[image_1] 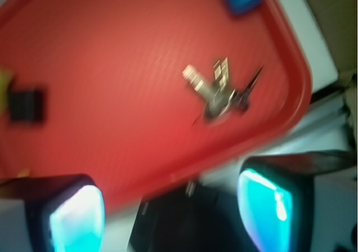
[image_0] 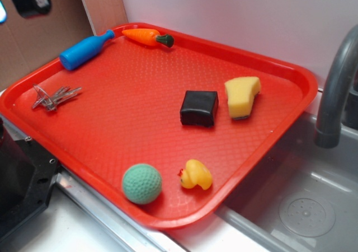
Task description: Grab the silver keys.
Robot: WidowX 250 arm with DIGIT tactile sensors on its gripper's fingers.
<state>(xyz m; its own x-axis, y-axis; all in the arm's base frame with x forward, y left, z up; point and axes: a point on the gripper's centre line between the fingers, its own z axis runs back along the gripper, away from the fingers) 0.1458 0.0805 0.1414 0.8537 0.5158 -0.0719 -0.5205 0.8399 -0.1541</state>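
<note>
One red tray (image_0: 268,151) is sitting beside a grey sink (image_0: 313,207) and is carrying seven things, one of each. Going left to right in the exterior view: the silver keys (image_0: 54,97) are lying at about nine o'clock on the tray near its left rim, a blue bottle (image_0: 84,50) at ten, an orange carrot (image_0: 146,37) at eleven, a green ball (image_0: 142,183) at six, a black block (image_0: 199,108) near the centre, a yellow duck (image_0: 196,175) at five, and a yellow sponge (image_0: 242,97) at two. In the wrist view the gripper (image_1: 170,210) is hanging spread wide, its two fingers (image_1: 75,215) clear of everything and holding nothing. The keys' long axis is running roughly nine-to-three, blades fanning toward three o'clock.
</note>
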